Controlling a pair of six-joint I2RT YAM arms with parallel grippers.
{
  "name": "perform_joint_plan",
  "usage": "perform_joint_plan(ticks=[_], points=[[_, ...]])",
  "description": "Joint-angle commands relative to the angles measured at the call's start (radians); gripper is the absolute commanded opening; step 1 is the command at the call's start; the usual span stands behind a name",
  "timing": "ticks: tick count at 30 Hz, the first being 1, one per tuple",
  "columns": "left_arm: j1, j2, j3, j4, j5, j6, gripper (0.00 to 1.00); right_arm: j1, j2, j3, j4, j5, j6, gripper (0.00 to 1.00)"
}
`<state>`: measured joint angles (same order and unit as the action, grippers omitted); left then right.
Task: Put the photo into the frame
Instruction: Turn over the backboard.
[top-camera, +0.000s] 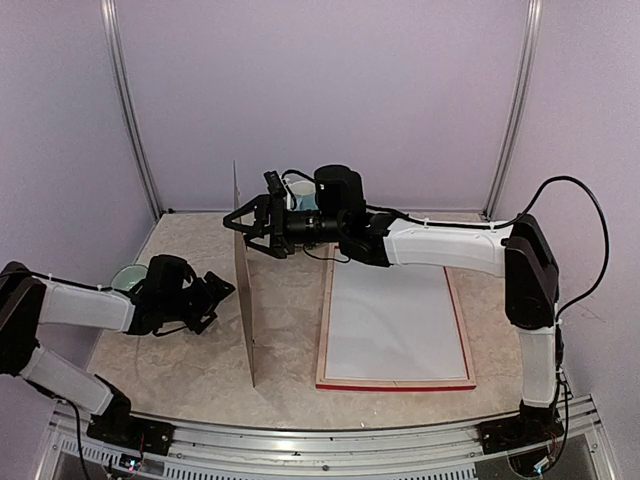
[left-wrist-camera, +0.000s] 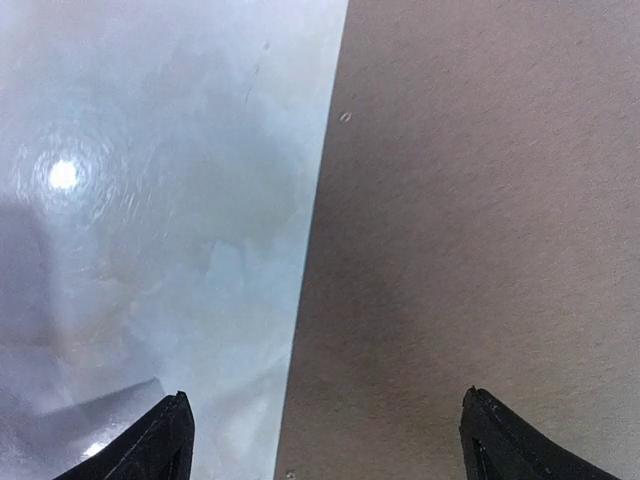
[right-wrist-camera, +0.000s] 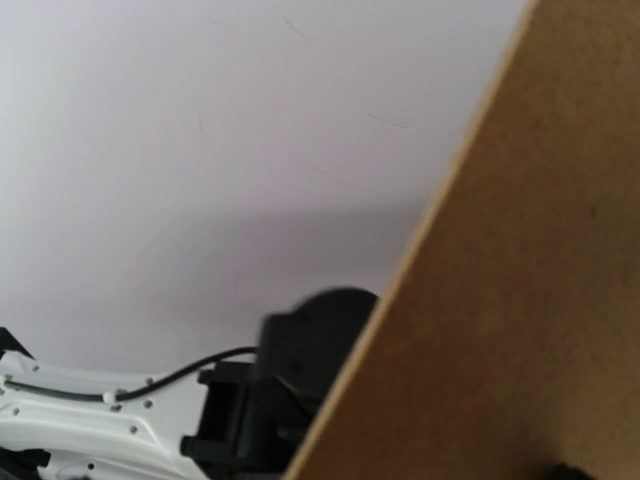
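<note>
Board (top-camera: 247, 320) stands on edge on worktop (top-camera: 190, 370); left fingers (left-wrist-camera: 165, 447) spread beside it; right fingers (top-camera: 243, 213) spread at its top (frame (top-camera: 395, 385) lies flat).

Your left arm (top-camera: 85, 305) is partly hiding a greenish thing (top-camera: 125, 272) at the table's (top-camera: 200, 370) left edge; your right arm (top-camera: 440, 245) is covering the frame's (top-camera: 400, 384) far edge.

The left arm (top-camera: 85, 305) is reaching low and rightward from its base, its forearm lying nearly level, and the left pincer (top-camera: 215, 292) is pointing right with its jaws standing wide apart. The right arm (top-camera: 440, 245) is rising from its base, bending at the elbow and stretching leftward, carrying the right pincer (top-camera: 235, 224) high, with its jaws spread wide.
</note>
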<state>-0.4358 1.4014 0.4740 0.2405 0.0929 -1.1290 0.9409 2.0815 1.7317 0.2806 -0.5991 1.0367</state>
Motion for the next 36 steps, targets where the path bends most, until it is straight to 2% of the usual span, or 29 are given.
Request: perform_joint_plan(ticks=[1,17,21,28,36], points=[[0.044,-0.090,0.005,0.073,0.028,0.011,0.91,0.016,-0.013,0.032,0.026,-0.020,-0.006,0.99],[0.103,-0.276,-0.033,0.112,0.050,-0.030,0.94,0.058,0.064,0.091,0.045,-0.052,0.016,0.99],[0.107,-0.358,-0.045,0.146,0.046,-0.021,0.99,0.070,0.094,0.108,0.037,-0.057,0.016,0.99],[0.113,-0.485,-0.029,0.106,0.019,-0.003,0.99,0.075,0.118,0.102,0.039,-0.059,0.018,0.99],[0.114,-0.529,-0.009,0.067,0.028,0.003,0.99,0.076,0.143,0.101,0.062,-0.072,0.037,0.99]])
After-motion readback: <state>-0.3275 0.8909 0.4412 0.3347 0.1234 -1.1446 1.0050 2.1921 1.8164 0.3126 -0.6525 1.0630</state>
